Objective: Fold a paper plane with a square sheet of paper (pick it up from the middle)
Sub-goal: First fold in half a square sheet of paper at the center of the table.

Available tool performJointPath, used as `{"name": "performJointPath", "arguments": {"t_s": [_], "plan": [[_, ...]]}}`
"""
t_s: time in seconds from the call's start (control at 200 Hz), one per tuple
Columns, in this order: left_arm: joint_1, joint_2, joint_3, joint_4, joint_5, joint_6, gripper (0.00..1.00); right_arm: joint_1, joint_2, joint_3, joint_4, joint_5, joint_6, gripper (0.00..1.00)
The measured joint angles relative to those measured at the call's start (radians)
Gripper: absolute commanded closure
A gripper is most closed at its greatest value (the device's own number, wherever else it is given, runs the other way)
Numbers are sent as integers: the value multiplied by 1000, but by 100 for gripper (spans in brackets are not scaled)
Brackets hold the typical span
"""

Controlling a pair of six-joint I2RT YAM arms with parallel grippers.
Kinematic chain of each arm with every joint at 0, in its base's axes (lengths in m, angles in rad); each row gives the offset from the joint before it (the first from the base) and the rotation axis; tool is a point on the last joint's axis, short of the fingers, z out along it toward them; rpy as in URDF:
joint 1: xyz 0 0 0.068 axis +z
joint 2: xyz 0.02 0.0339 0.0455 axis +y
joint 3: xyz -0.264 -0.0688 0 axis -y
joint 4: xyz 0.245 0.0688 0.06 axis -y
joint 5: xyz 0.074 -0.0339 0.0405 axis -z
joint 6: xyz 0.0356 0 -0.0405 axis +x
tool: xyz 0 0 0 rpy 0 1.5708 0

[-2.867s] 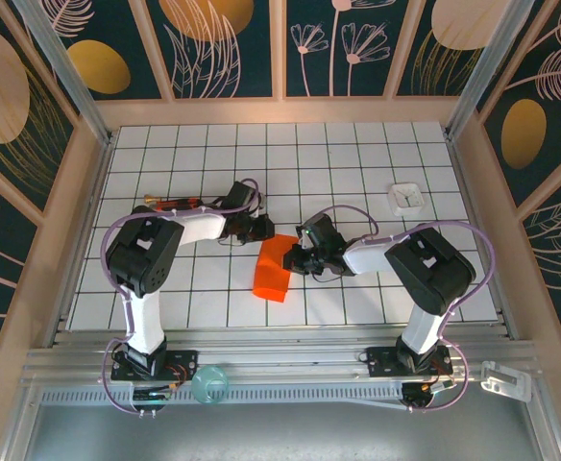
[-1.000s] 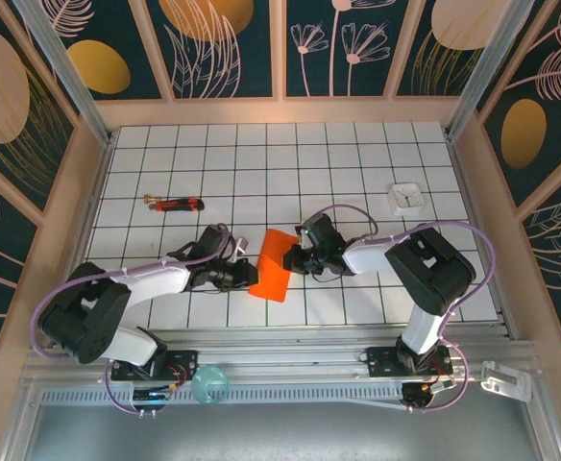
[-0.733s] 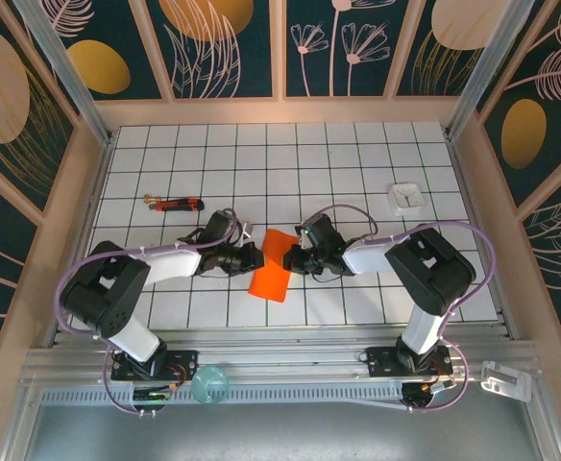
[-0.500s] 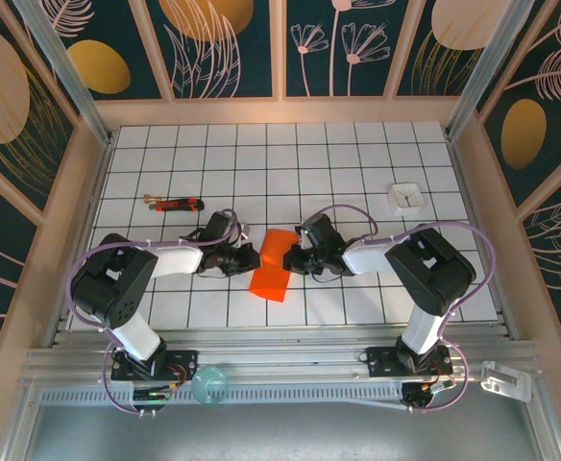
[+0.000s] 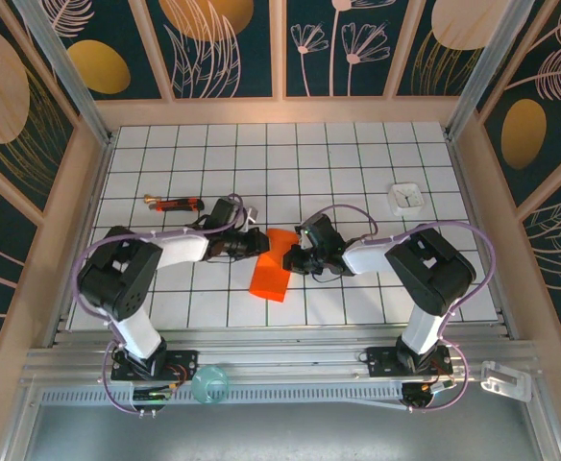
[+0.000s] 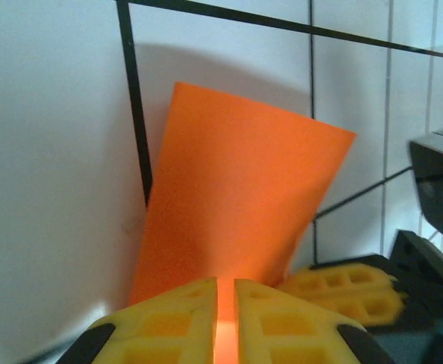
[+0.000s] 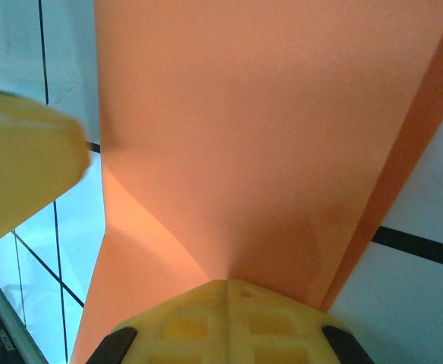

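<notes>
White grid-tiled table (image 5: 357, 154), inside an enclosure with leaf-patterned walls. Nearest, on the front rail beside the left arm's base, sits a teal cup-like object (image 5: 209, 384); its contents cannot be told. Mid-table, the orange sheet of paper (image 5: 273, 269), already doubled into a narrow strip, lies between the two arms. The left gripper (image 5: 259, 242) has its yellow pads (image 6: 290, 322) partly open at one edge, orange showing in the slit between them. The right gripper (image 5: 295, 257) is clamped on the opposite edge, probably anchoring the sheet while a fold is worked. Farther left lies a red-and-black stick tool (image 5: 175, 203). Far right is a small white square object (image 5: 406, 197), too small to tell whether it holds anything.
</notes>
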Motion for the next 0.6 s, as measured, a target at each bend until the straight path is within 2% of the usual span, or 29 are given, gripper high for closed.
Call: {"name": "performJointPath", "arguments": {"t_s": [0.105, 0.6], "plan": [[8, 67, 18, 0, -5, 14, 86, 0, 0, 0, 0, 1, 0, 100], [45, 92, 136, -16, 24, 43, 80, 0, -4, -4, 3, 8, 0, 100]]}}
